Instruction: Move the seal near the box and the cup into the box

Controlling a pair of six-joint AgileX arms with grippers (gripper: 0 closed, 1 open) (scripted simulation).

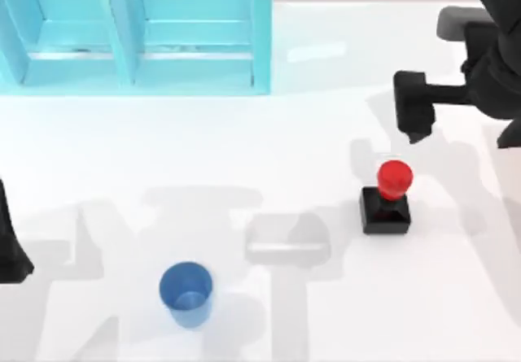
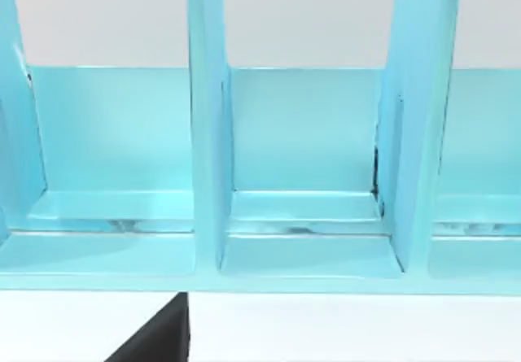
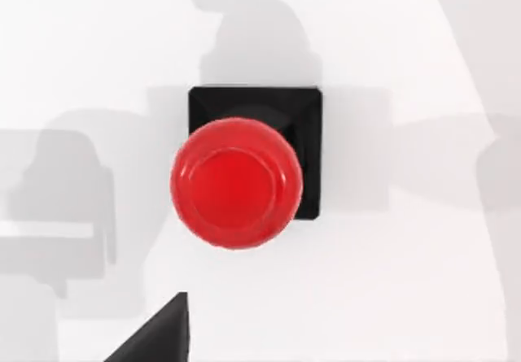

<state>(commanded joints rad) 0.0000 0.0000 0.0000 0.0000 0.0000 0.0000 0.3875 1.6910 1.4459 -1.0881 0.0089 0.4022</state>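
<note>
Nothing is done yet: the seal [image 1: 389, 198] stands right of centre, the blue cup [image 1: 186, 293] near the front, both well apart from the box [image 1: 260, 45]. We cannot tell our fingers' state.

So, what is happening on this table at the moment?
Nothing is held yet. The right arm's pincer is in the air at the right side, just behind the seal, and its wrist camera looks straight down on the red knob. The seal stands upright on the table. The blue cup stands alone at the front, left of centre. The light blue box with dividers sits at the back left. The left arm waits at the left edge.
</note>
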